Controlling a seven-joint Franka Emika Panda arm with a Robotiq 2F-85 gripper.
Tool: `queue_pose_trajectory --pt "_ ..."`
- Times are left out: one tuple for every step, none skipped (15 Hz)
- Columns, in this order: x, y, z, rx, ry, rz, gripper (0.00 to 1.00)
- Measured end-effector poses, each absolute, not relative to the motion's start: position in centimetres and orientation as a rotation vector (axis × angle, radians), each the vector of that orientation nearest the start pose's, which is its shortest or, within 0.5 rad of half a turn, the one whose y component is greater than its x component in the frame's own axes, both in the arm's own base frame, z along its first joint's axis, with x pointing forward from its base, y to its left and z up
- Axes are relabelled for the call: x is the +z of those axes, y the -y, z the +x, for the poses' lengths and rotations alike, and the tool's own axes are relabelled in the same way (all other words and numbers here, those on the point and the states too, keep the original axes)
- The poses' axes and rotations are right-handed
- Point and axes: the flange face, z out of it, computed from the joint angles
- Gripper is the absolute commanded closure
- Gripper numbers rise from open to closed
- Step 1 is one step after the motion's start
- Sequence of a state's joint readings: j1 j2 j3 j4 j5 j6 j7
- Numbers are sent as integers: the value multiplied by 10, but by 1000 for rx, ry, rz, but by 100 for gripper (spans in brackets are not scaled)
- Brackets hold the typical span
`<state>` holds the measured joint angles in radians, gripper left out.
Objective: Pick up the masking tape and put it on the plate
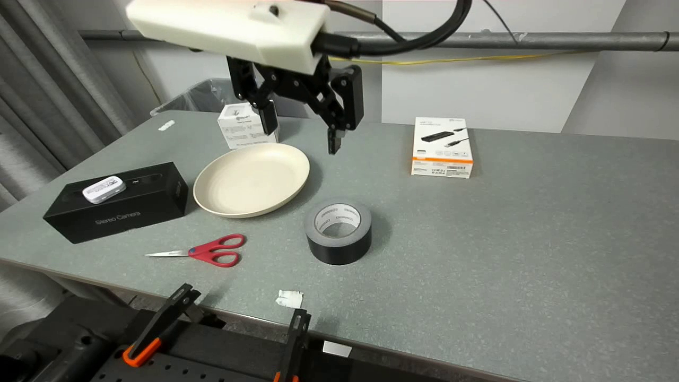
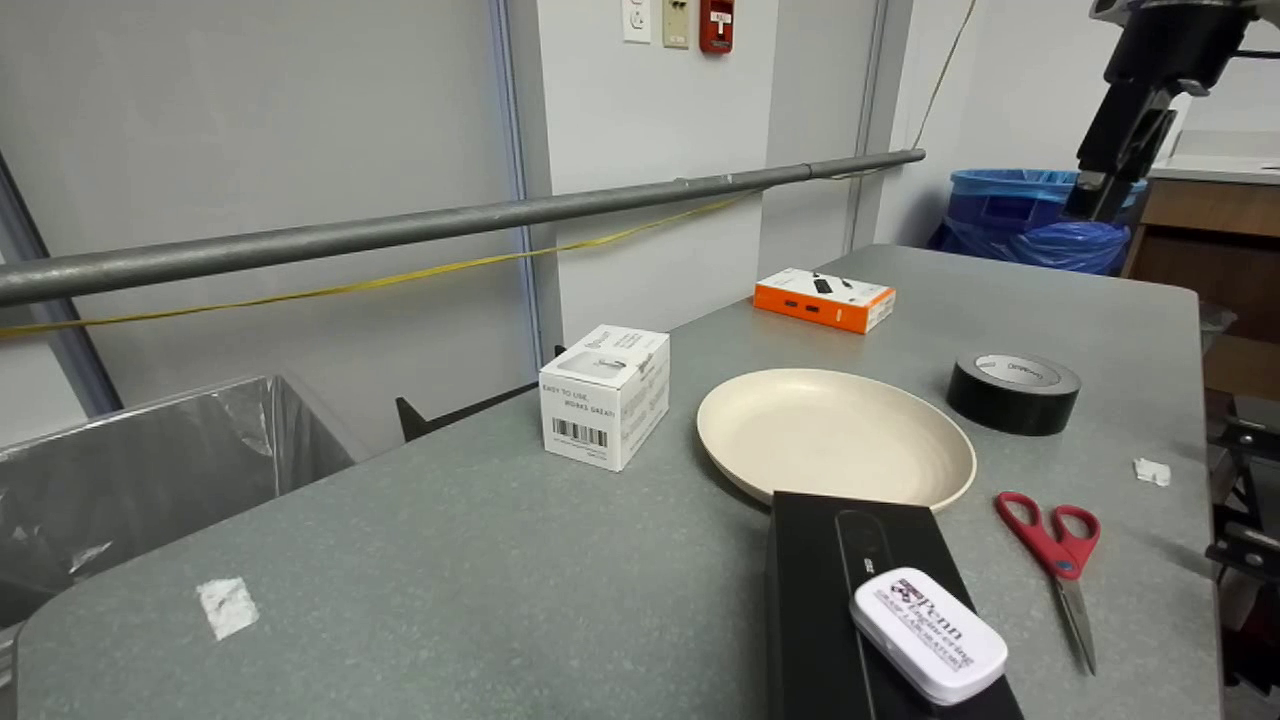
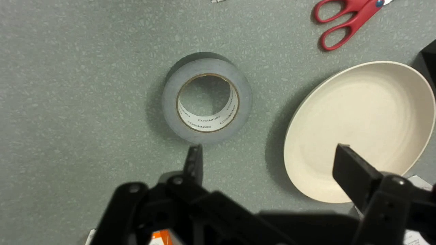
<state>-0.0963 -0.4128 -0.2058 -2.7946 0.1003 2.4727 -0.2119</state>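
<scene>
The masking tape (image 1: 340, 251) is a dark roll with a grey top face and a white printed core. It lies flat on the grey table, apart from the plate, and also shows in an exterior view (image 2: 1012, 405) and the wrist view (image 3: 208, 124). The round cream plate (image 1: 252, 180) lies beside it, and shows in an exterior view (image 2: 835, 440) and the wrist view (image 3: 361, 115). My gripper (image 1: 302, 139) is open and empty, well above the table. In the wrist view its fingertips (image 3: 269, 147) stand wide apart, one near the tape's edge, one over the plate.
Red scissors (image 1: 215, 251) lie near the tape and plate. A black box (image 1: 116, 204) with a white tin (image 1: 104, 189) on it stands beside the plate. A white box (image 1: 246, 127) stands behind the plate. A white-orange box (image 1: 442, 146) lies farther along. A pipe (image 1: 530, 41) runs along the wall.
</scene>
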Motion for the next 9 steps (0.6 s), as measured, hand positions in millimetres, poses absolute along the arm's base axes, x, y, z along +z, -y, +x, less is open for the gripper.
queue_pose_trajectory --pt "333 104 355 -172 -230 -3005 0" --pt "332 104 355 -172 -230 -3005 0" --pt "331 104 356 -164 -228 -3006 0" --pt "325 103 356 -141 -228 -3006 0" --pt "316 101 357 -108 -231 -3005 0" --pt "305 99 360 -77 -239 -3009 0" --pt "292 97 364 -55 -247 -3015 0" --pt "278 94 369 -40 -253 -3026 0" --pt "264 91 374 -29 -258 -3038 0"
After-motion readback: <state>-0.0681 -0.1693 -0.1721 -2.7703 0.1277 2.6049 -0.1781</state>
